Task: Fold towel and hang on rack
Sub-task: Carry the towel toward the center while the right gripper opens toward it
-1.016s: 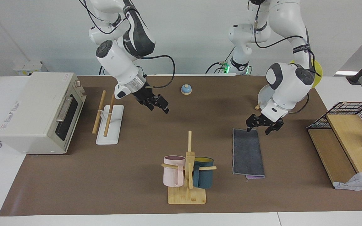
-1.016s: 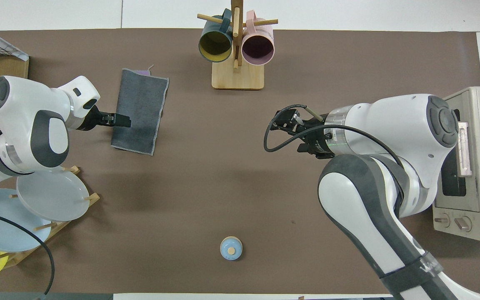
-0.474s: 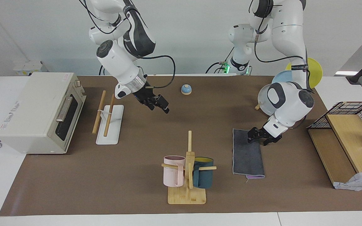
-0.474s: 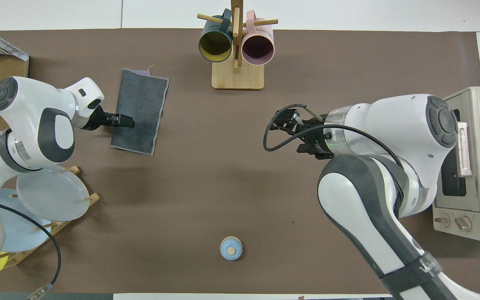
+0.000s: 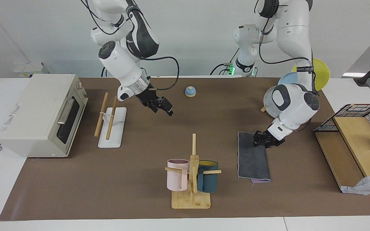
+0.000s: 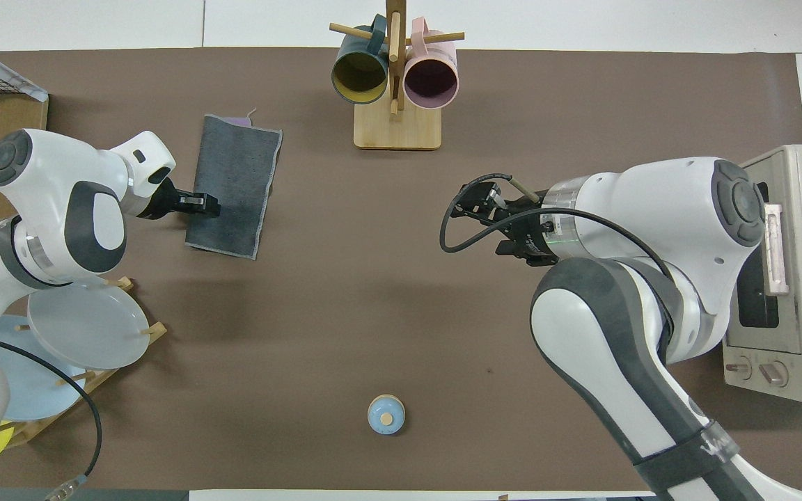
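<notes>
The towel (image 5: 253,155) is lying flat, long axis running top-to-bottom in the facing view's right half. The left tool (image 5: 264,142) is touching its upper corner; grip unclear. The right tool (image 5: 162,106), apparently empty, is waiting mid-air.

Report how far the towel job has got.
Done: the towel lies folded on the table, grey face up, a purple edge showing. In hand: the left gripper is low at the towel's long edge toward its own end of the table. Left: lifting it and hanging it on the rack, which is bare. The right gripper waits over the table.
</notes>
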### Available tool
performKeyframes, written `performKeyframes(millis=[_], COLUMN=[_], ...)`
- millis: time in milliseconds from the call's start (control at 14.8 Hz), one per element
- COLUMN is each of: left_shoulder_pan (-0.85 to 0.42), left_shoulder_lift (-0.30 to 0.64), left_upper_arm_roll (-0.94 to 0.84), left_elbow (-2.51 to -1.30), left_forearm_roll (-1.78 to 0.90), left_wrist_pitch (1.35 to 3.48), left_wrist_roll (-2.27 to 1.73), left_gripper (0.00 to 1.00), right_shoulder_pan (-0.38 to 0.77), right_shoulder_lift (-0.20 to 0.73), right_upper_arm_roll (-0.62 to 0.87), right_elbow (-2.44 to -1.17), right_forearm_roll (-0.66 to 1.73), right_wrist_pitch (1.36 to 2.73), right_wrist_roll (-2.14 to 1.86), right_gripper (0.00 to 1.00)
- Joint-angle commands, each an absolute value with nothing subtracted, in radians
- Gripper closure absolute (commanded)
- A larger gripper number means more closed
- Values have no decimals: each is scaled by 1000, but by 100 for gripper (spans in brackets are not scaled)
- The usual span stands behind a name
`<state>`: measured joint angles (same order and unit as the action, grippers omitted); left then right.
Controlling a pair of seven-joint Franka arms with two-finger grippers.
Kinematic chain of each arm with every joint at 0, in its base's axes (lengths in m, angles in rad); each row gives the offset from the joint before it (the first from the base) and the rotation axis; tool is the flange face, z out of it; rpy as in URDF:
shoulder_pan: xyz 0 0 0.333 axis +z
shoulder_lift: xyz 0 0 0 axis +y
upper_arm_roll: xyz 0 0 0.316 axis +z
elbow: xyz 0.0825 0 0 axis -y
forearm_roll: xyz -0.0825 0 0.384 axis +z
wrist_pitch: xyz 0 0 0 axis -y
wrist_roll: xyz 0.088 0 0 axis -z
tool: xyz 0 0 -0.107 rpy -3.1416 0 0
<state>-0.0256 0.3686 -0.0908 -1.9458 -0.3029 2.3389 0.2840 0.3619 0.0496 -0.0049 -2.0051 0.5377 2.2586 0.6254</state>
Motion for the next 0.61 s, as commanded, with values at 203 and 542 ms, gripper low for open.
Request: performKeyframes(millis=[203, 542], left_shoulder_pan=[-23, -43], left_shoulder_lift=[356, 335], left_upper_arm_roll=[-84, -87], left_elbow=[-1956, -1795], left_forearm_roll=[-327, -310], left_wrist_pitch=[2300, 2128], left_wrist_roll=[293, -17], left_gripper=[100, 100], right_shoulder_pan=[362, 362], right_shoulder_lift=[37, 38], right_upper_arm_roll=[0, 0], right_elbow=[-2019, -2017], right_forearm_roll=[563, 661], right_wrist_pitch=[2284, 2284], right_wrist_roll=[644, 669], right_gripper=[0, 0])
